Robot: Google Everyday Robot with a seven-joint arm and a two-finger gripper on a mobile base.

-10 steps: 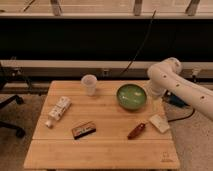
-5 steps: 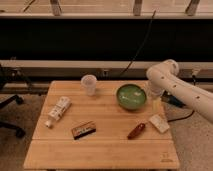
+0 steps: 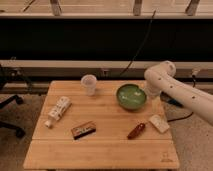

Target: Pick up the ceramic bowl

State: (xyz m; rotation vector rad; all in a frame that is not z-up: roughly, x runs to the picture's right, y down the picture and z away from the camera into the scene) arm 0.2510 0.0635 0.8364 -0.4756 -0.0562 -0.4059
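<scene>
The green ceramic bowl (image 3: 131, 96) sits upright on the wooden table (image 3: 105, 150), at the back right, with a darker rim. My white arm (image 3: 172, 87) reaches in from the right and bends down just beside the bowl's right rim. The gripper (image 3: 149, 92) is at the arm's lower end, close to that rim, mostly hidden by the arm. The bowl rests on the table and is not lifted.
A clear plastic cup (image 3: 89, 84) stands left of the bowl. A white bottle (image 3: 57, 111) lies at the left, a brown bar (image 3: 83, 130) at the front middle, a reddish packet (image 3: 136, 130) and a white packet (image 3: 158, 123) in front of the bowl. A black chair (image 3: 7, 107) stands at the far left.
The arm has shifted slightly left and down toward the bowl's right rim. The bowl and the other objects have not moved.
</scene>
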